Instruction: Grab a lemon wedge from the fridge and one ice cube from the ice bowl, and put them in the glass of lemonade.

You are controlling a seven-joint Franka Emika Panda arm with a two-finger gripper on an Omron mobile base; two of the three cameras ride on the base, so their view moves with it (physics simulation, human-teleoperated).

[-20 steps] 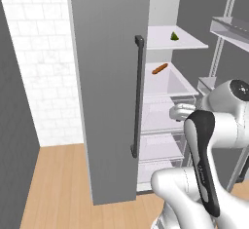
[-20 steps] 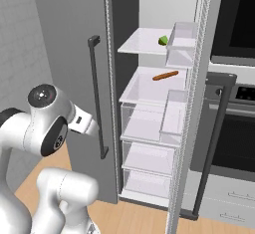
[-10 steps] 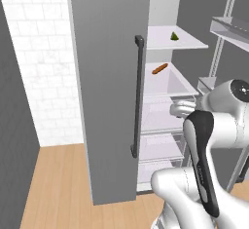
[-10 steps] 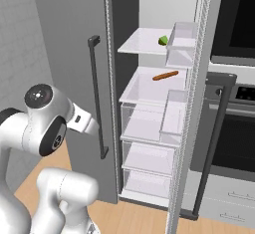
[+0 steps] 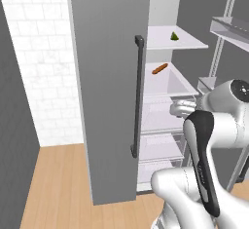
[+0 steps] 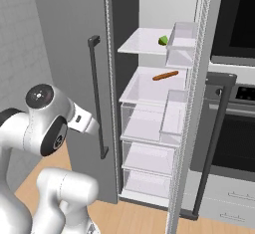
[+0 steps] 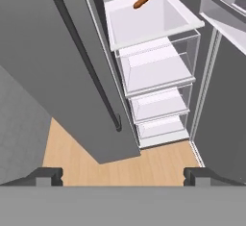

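Only the right door of the tall grey fridge (image 6: 74, 34) stands open on its white shelves. On the top shelf lies the small yellow-green lemon wedge (image 6: 163, 40) — one shelf below, an orange stick-shaped food (image 6: 165, 75). The two-finger gripper (image 7: 123, 174) hangs before the shelves, jaws spread wide — holding nothing.
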